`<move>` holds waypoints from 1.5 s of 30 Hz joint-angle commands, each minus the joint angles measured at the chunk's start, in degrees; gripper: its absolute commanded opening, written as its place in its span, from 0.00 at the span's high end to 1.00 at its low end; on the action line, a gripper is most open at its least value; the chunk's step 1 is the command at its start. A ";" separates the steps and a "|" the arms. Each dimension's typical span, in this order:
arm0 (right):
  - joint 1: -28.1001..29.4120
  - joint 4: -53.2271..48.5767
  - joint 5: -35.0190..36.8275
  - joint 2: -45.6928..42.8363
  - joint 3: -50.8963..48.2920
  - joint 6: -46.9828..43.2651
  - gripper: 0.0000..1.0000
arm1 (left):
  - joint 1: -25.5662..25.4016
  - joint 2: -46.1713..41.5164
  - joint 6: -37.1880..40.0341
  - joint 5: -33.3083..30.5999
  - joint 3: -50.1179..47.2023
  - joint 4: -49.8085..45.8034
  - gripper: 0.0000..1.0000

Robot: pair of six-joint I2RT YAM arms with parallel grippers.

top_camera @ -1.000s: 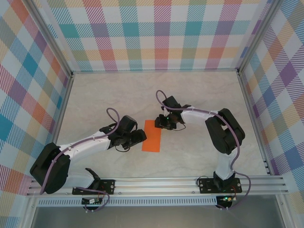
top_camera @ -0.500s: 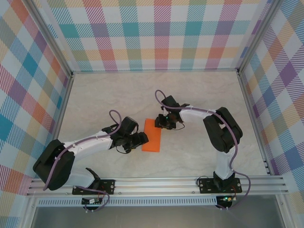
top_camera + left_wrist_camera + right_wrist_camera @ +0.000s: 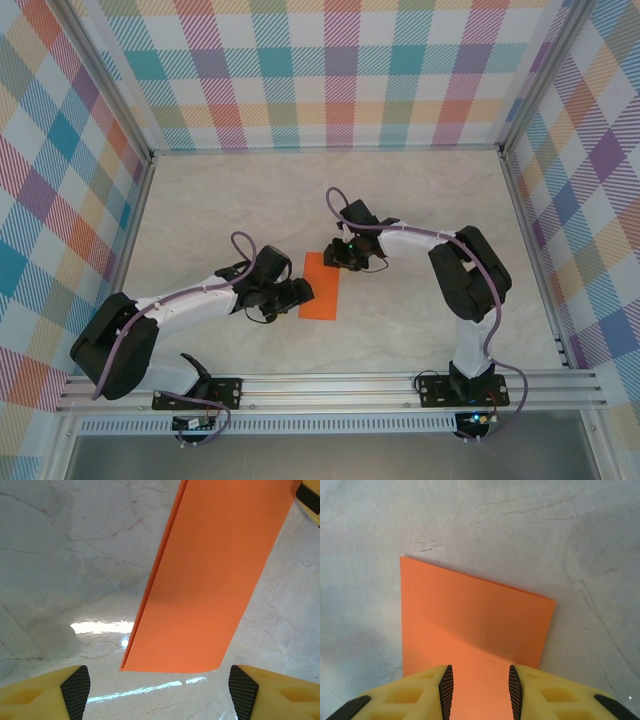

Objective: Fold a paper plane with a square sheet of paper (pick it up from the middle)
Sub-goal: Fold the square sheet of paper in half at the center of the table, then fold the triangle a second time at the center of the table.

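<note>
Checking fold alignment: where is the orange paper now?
In the top view the folded orange paper lies centred on the table, between the hands: right hand at its far end, left hand by its left edge.

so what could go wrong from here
The folded bright orange paper sheet lies flat on the glossy marble table, so the open left claw may slide it rather than lift an edge. The right claw sits over its far end; any drag could skew the stacked layers.
</note>
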 commanded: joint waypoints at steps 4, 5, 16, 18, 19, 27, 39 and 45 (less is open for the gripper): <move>-0.09 -0.65 2.07 2.15 -0.58 1.45 0.63 | 0.44 1.65 -0.41 3.05 -0.95 2.12 0.24; -0.15 -0.58 2.11 2.27 -0.92 1.72 0.63 | 0.49 1.68 -0.44 3.26 -1.03 2.86 0.24; -0.85 0.45 1.50 2.90 -3.04 3.69 0.63 | 0.00 3.39 -0.42 6.26 -0.93 4.93 0.24; -0.88 0.45 1.54 2.90 -3.10 3.68 0.63 | -0.06 3.74 -0.43 6.48 -0.92 5.25 0.24; -0.92 0.43 1.46 2.90 -3.12 3.69 0.64 | -0.17 4.06 -0.57 6.60 -0.86 5.28 0.24; -0.88 0.47 1.35 2.94 -3.23 3.64 0.64 | -0.70 5.80 -0.45 7.33 -0.16 5.93 0.23; -1.05 0.46 0.89 3.34 -3.28 3.74 0.64 | -1.23 6.83 -0.31 8.91 0.62 8.88 0.34; -1.13 0.47 0.88 3.51 -3.32 3.81 0.64 | -1.23 6.59 -0.44 8.56 0.72 9.06 0.44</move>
